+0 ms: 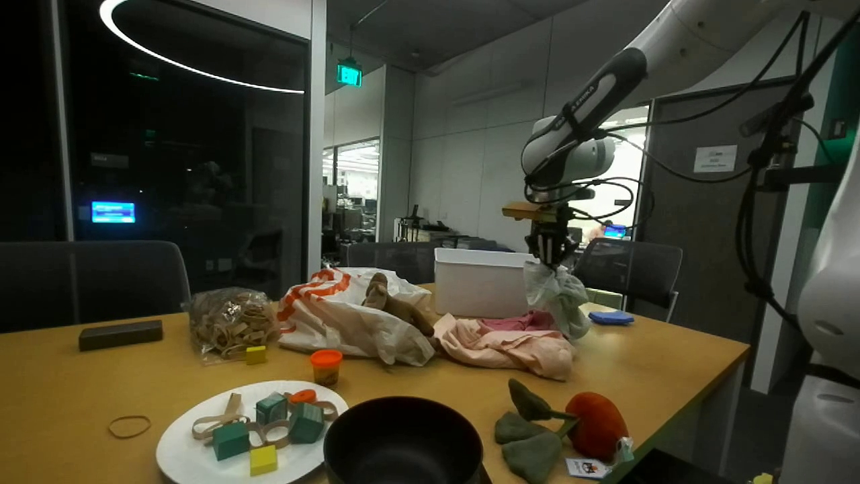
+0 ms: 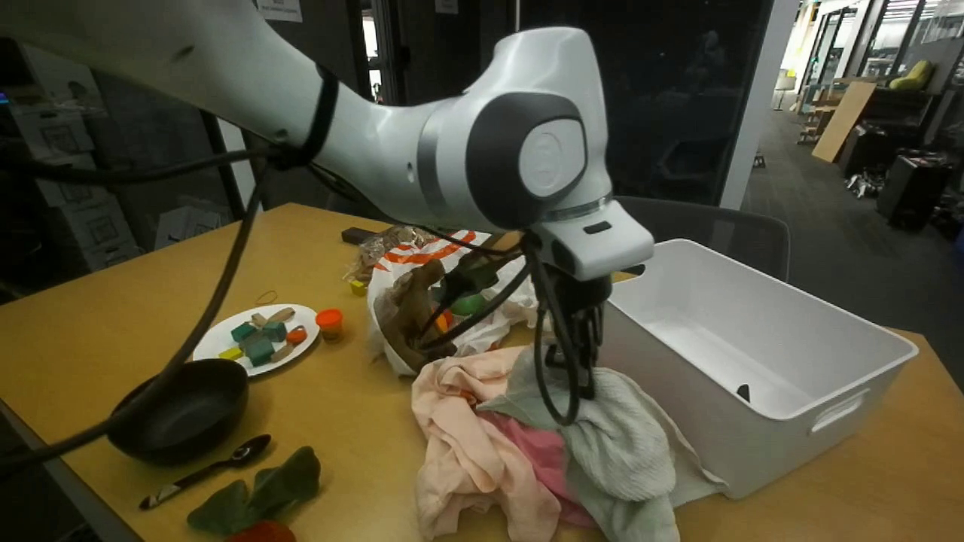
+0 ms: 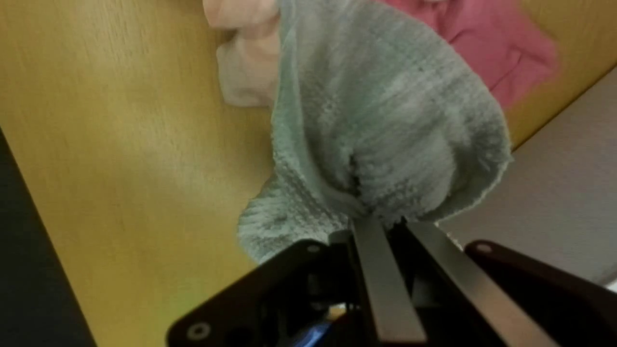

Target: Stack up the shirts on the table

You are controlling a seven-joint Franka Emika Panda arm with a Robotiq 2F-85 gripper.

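My gripper [image 1: 552, 262] points down and is shut on a pale grey-green cloth [image 1: 563, 302]. In the wrist view the fingertips [image 3: 384, 224] pinch a bunched part of this cloth [image 3: 385, 106], which hangs and spreads around them. A peach shirt [image 1: 504, 346] lies crumpled on the table, with a pink shirt [image 1: 521, 321] partly under it. In an exterior view the grey-green cloth [image 2: 621, 444] drapes over part of the pink shirt [image 2: 538, 452], beside the peach shirt [image 2: 459, 452]. The wrist view also shows the peach [image 3: 250, 62] and pink [image 3: 506, 53] shirts on the table.
A white bin [image 2: 670, 421] stands close beside the cloth. A plastic bag [image 1: 356, 336] with a plush toy [image 1: 400, 309] lies by the peach shirt. Nearer are a black bowl [image 1: 403, 437], a plate of blocks [image 1: 178, 440] and a red plush [image 1: 598, 423].
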